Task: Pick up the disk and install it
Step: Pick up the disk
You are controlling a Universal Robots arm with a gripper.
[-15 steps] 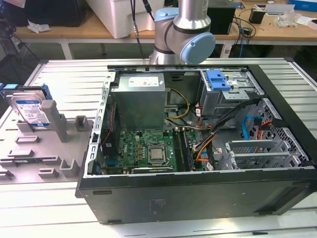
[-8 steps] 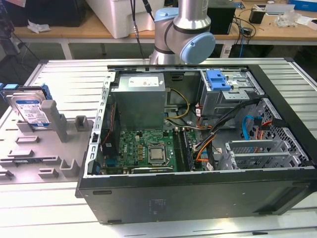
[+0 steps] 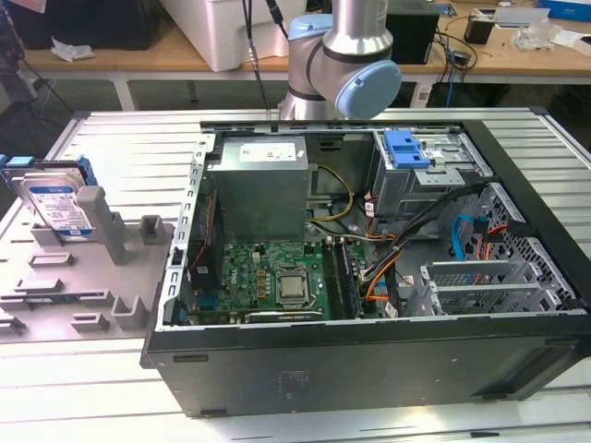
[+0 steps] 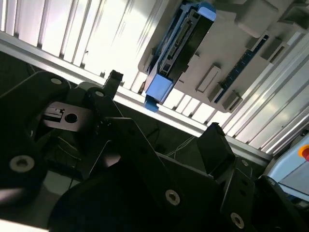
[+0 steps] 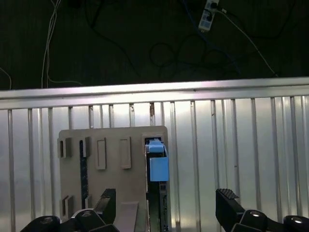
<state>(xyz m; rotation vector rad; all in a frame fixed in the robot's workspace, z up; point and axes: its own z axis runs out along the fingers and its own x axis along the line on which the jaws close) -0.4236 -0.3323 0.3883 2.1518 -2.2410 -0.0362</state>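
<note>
- Currently the pincer (image 5: 168,194) is spread wide and empty, its two black fingers (image 5: 228,200) well apart.
- Ahead of it, roughly centred between those fingers, the silver hard disk in its bright blue carrier rail (image 5: 157,164) stands on edge in the grey slotted plastic holder (image 5: 113,135), untouched.
- A good approach, I judge, straddles the disk's flat faces squarely and stays clear of the holder's walls and the ribbed metal counter (image 5: 241,145).
</note>
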